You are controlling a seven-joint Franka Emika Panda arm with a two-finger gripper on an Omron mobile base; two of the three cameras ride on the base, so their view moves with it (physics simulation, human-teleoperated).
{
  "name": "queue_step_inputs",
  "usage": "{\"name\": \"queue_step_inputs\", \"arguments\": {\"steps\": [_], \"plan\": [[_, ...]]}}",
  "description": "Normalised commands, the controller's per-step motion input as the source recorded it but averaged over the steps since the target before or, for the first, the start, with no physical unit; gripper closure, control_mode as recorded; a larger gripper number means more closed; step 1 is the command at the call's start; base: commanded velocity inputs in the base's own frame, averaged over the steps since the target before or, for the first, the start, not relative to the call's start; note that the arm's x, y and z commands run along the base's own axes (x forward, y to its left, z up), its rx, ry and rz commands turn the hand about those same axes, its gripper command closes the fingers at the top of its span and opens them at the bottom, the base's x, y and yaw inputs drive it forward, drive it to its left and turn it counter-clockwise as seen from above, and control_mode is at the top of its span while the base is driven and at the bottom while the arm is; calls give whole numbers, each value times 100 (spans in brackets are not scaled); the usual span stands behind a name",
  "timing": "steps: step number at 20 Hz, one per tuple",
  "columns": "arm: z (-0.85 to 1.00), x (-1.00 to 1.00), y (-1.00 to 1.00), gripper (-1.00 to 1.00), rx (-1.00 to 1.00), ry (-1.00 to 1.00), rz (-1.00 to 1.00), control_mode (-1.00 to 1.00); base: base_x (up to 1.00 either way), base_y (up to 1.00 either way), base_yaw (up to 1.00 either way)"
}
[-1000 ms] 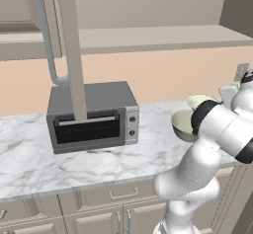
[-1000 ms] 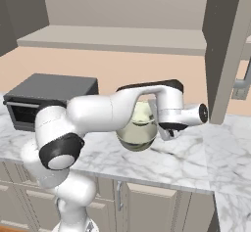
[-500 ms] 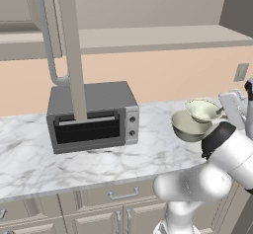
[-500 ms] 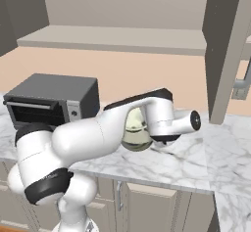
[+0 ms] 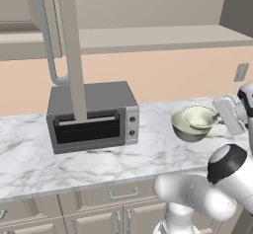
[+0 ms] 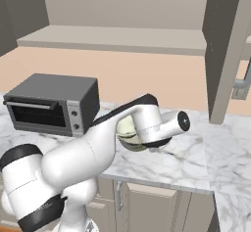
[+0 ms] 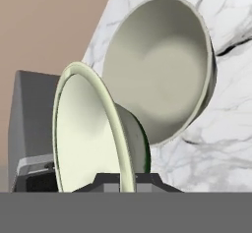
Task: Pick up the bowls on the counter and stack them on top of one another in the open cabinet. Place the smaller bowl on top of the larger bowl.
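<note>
Currently the step in hand is the carrying of the smaller bowl (image 5: 199, 116), which sits clamped by its rim in the gripper (image 5: 217, 115). The fingers are closed as far as they go, pinching the thin rim wall; in the hand view the rim runs down between the two finger tips. The smaller bowl (image 7: 93, 129) hangs just above the larger bowl (image 7: 162, 65), which rests on the counter (image 5: 29, 154) to the right of the toaster oven (image 5: 91, 115). In the left base view the two bowls overlap, so contact between them cannot be ruled out.

Judgement: the larger bowl (image 5: 190, 129) is not yet in the cabinet, so the order of stacking is not satisfied by placing the held bowl first and leaving it there. The cabinet shelf (image 5: 148, 38) runs above and behind the counter, with the cabinet door (image 5: 66, 50) standing open at the left.

The next move calls for a lowering into the larger bowl, then a release with the held bowl kept from tipping. The grip on the thin rim is narrow; a swing taken too quickly could let the bowl rotate between the fingers.
</note>
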Motion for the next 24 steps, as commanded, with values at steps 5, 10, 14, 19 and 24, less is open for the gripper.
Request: {"name": "queue_step_inputs", "arguments": {"steps": [5,10,14,19,24], "plan": [[-8,-4,6,100,-4,7,0,-100,0,0,0],[0,1,-1,100,0,9,-3,-100,0,0,0],[0,6,-7,100,0,9,-5,-100,0,0,0],[0,10,-9,100,0,8,-5,-100,0,0,0],[0,16,-5,100,0,1,-4,-100,0,0,0]]}}
